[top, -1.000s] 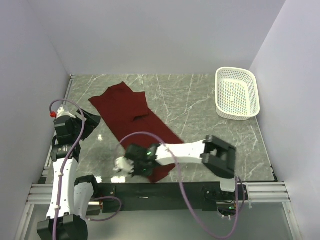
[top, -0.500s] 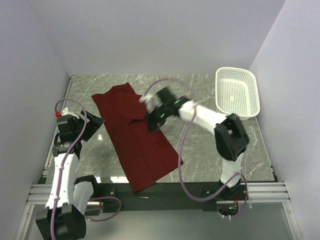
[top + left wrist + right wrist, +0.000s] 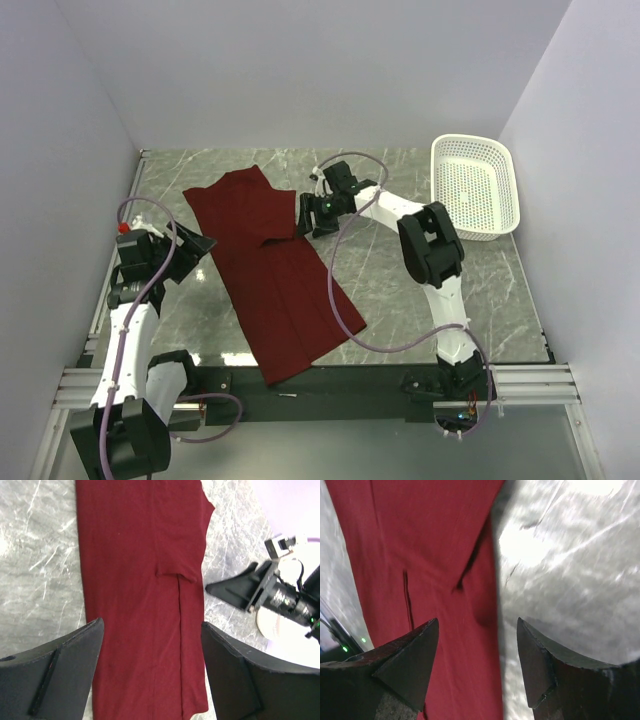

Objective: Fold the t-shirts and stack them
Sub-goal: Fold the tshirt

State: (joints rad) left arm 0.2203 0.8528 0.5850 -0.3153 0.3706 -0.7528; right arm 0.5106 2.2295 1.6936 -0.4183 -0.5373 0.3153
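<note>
Jaws spread, empty, flanking the maroon t-shirt [image 3: 275,270]; white basket [image 3: 470,190] well apart.

We have the left gripper [image 3: 198,243] out at our left side, pointing inward, jaws wide, nothing held. Our right gripper [image 3: 305,213] is stretched far forward, jaws spread, also empty.

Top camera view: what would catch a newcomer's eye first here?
A maroon t-shirt lies spread diagonally over the grey marble table, from the far left to the near edge. The right tool stands open at the shirt's far right edge, and a white basket sits in the table's far right corner.
</note>
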